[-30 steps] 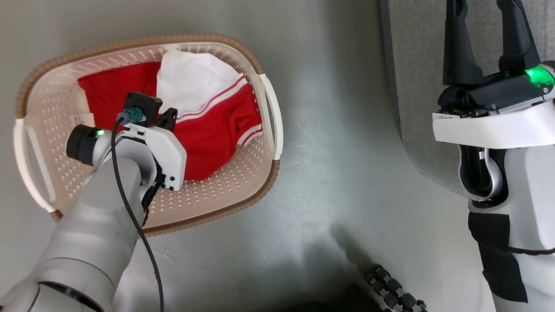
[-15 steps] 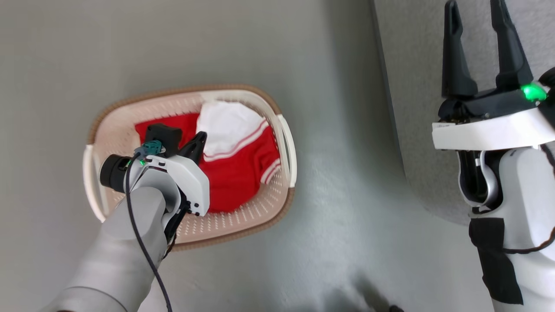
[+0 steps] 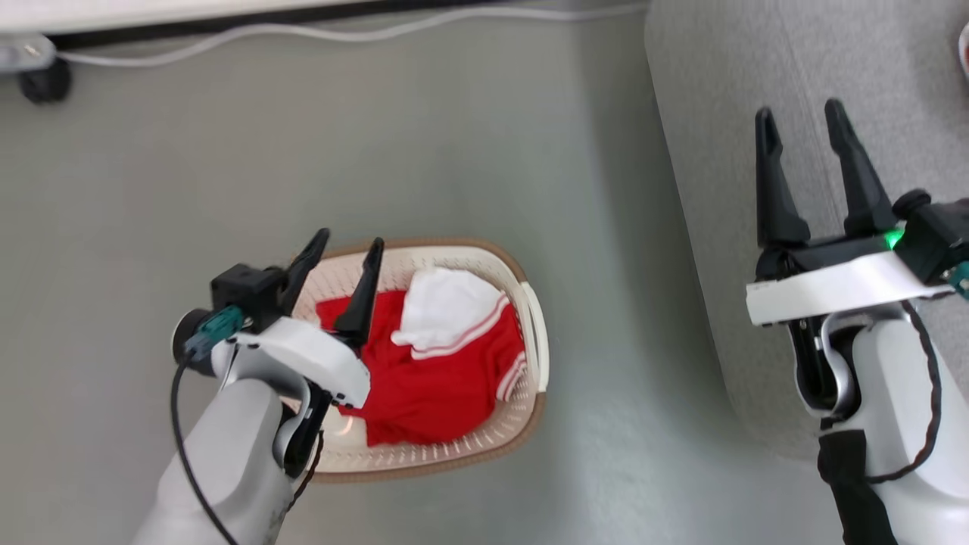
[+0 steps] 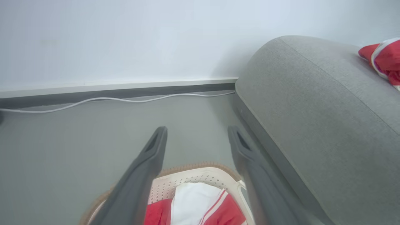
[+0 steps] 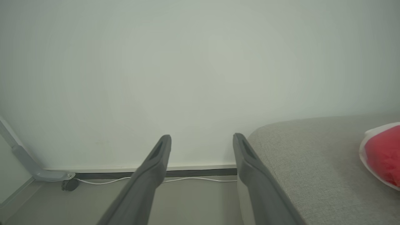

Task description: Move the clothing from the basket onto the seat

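Grey floor [image 3: 454, 151] is bearing the basket [image 3: 539, 341], with the clothing [image 3: 439, 386] lying inside. The left gripper [image 3: 350, 237] is hovering over it, fingers spread, holding nothing. The right gripper [image 3: 798, 110] is hanging splayed and empty above the seat [image 3: 711, 189], with another red garment [image 4: 382, 57] resting farther along.

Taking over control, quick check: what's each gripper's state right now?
Left gripper: open, holding nothing, above the basket.
Right gripper: open, empty, over the seat.

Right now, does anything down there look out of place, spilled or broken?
Nothing looks spilled or broken. The red and white clothing lies crumpled in the basket, one more red garment sits on the grey seat, and a loose white cable trails along the floor by the wall.
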